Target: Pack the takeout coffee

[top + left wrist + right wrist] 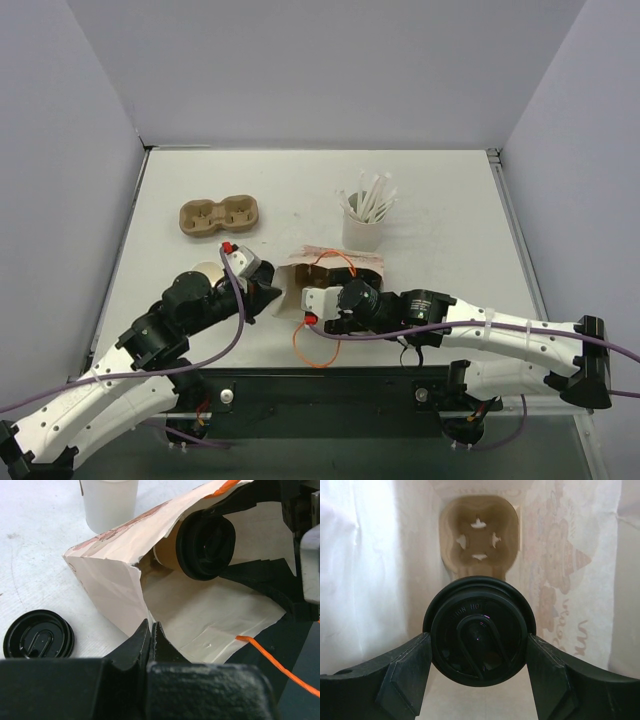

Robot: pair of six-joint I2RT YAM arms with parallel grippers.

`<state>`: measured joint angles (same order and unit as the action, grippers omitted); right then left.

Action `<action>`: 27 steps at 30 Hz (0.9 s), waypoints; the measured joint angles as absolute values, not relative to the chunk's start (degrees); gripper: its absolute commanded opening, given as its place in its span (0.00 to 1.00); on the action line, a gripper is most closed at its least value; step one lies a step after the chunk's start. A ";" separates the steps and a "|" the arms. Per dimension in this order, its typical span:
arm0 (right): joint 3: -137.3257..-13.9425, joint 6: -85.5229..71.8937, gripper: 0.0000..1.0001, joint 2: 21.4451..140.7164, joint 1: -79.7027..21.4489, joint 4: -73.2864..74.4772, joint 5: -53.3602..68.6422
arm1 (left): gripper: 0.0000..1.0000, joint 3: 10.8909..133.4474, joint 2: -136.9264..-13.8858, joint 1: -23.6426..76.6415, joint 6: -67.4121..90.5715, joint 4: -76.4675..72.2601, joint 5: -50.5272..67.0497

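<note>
The takeout coffee (479,630), a brown paper cup with a black lid, is held inside the white paper bag (110,570), lid toward the bag's mouth. It also shows in the left wrist view (206,543). My right gripper (479,645) reaches into the bag and is shut on the cup's lid, one finger at each side. My left gripper (151,630) is shut on the bag's left edge at the mouth. In the top view the bag (320,262) lies between my left gripper (272,292) and my right gripper (350,283).
A pulp cup carrier (479,537) sits at the bag's far end. A second carrier (220,217) lies at the back left. A white cup of stirrers (363,230) stands behind the bag. A loose black lid (37,635) and a lidless tan cup (205,272) lie left. The orange handle (270,660) trails out.
</note>
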<state>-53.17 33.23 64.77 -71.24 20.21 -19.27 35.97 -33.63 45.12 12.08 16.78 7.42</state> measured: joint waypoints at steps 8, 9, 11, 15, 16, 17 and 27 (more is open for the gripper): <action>-52.47 33.98 0.49 64.77 -70.59 22.35 -19.73 | 0.00 35.18 -33.41 50.65 13.10 16.21 3.18; -52.23 33.98 0.49 64.77 -70.50 22.44 -19.73 | 0.00 35.18 -33.85 51.22 13.23 16.16 2.83; -51.92 33.95 0.49 64.90 -70.46 22.65 -19.70 | 0.00 35.18 -34.35 51.88 13.32 16.05 2.33; -51.90 33.78 0.49 65.25 -70.46 23.24 -19.11 | 0.00 35.03 -33.87 53.06 13.21 15.77 1.50; -51.88 33.54 0.49 65.25 -70.46 23.44 -18.94 | 0.00 34.74 -33.28 53.25 13.08 15.51 1.41; -51.81 33.26 0.48 65.25 -70.46 23.49 -18.83 | 0.00 34.54 -32.80 53.39 12.99 15.53 1.06; -47.03 32.18 0.46 65.25 -69.58 21.39 -18.72 | 0.48 34.46 -33.06 53.65 13.19 15.44 -0.45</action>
